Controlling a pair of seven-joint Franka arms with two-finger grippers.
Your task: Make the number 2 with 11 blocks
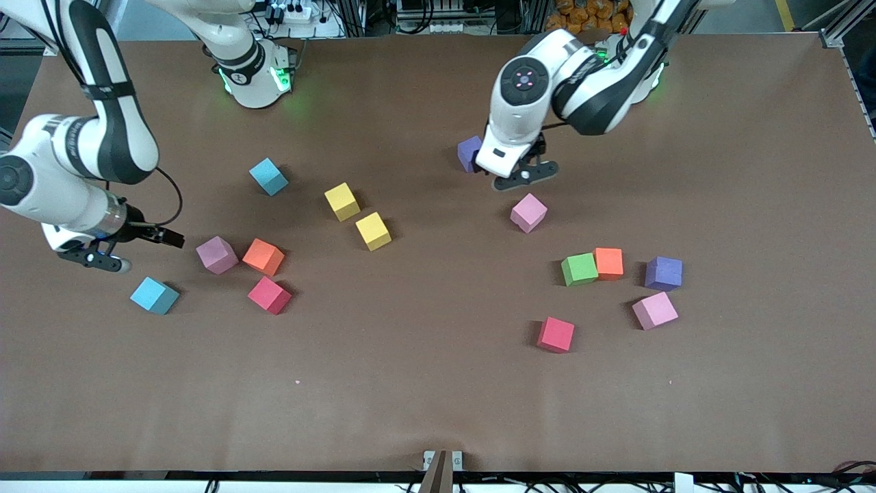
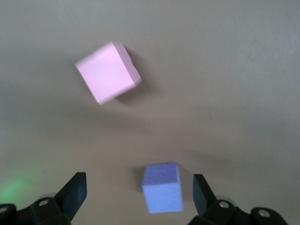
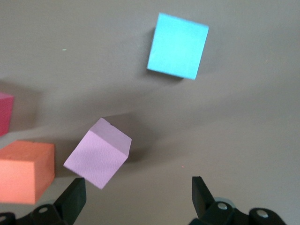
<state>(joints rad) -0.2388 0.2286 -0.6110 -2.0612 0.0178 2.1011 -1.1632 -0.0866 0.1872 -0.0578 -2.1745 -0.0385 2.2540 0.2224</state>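
The blocks lie scattered on the brown table [image 1: 424,397]; no number 2 shows. My left gripper [image 1: 523,174] [image 2: 139,197] hangs open over a purple block [image 1: 468,152] [image 2: 162,193], which lies on the table well below the fingers. A pink block [image 1: 528,212] [image 2: 108,71] lies close by. My right gripper [image 1: 133,250] [image 3: 138,199] is open and empty, well above the table near a mauve-pink block [image 1: 217,255] [image 3: 98,157]. Beside that block are an orange [image 1: 263,257] [image 3: 23,171] and a red block [image 1: 269,295]. Two yellow blocks [image 1: 341,201] [image 1: 373,231] lie mid-table.
Toward the left arm's end sit green [image 1: 580,268], orange [image 1: 608,263], purple [image 1: 663,273], pink [image 1: 655,310] and red [image 1: 556,334] cubes. Two teal cubes [image 1: 268,176] [image 1: 154,295] [image 3: 178,46] lie near the right gripper. The table's strip nearest the front camera holds no objects.
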